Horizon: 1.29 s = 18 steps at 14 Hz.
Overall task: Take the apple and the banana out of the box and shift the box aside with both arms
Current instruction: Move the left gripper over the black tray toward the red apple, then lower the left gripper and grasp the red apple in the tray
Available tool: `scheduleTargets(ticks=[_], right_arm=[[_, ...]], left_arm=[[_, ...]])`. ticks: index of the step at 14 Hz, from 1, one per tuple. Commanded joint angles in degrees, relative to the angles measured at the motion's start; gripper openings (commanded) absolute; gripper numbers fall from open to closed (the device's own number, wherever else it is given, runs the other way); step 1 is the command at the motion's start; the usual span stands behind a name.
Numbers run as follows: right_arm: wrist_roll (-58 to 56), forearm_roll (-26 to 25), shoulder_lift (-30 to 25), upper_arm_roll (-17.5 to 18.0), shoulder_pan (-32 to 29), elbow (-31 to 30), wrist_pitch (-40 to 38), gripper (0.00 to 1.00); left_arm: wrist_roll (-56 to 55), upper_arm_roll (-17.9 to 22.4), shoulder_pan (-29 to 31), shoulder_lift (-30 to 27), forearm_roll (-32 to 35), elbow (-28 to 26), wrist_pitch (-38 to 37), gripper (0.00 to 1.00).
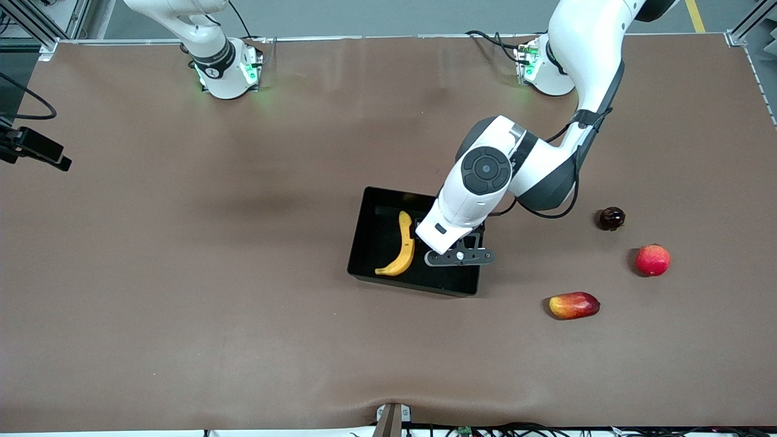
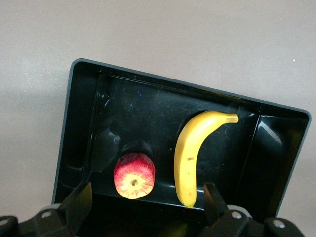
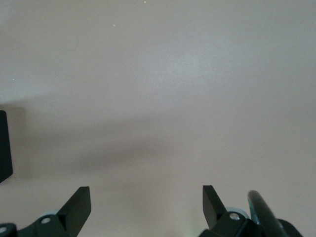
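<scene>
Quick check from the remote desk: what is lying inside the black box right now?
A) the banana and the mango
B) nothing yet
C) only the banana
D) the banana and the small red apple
D: the left wrist view shows the banana and the small red apple lying apart on the floor of the black box, under the open left gripper; the mango lies on the table.

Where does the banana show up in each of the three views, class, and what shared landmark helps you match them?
Front view: banana lies in the black box, beside the left arm's hand.
Left wrist view: banana in the box, beside the apple.
Right wrist view: not in it.
Shared landmark: the box.
</scene>
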Motion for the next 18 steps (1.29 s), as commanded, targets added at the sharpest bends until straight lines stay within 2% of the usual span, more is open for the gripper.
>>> scheduleTargets(ticks=[1,8,14,18], right_arm=[[0.67,0.78,0.31,-0.11,-0.06,0.85,0.01,1.00],[0.67,0.69,0.31,-0.11,0.03,0.85,0.37,1.00],[0.59,0.61,0.31,-0.11,-0.06,0.85,0.45,1.00],[0.67,0.69,0.31,-0.11,-0.15,0.85,0.63,1.00]], left_arm=[[-1.68,0.56,-0.80,0.36,1.42,1.12,0.10,1.00],[-1.77,0.56,-0.89,0.62,1.42,1.12,1.33,1.00],[-1.60,0.73,-2.47,2.99,1.60,1.12,4.15,1.00],[-2.90,1.61,-4.76,4.31,5.55,-0.19,4.77,1.00]])
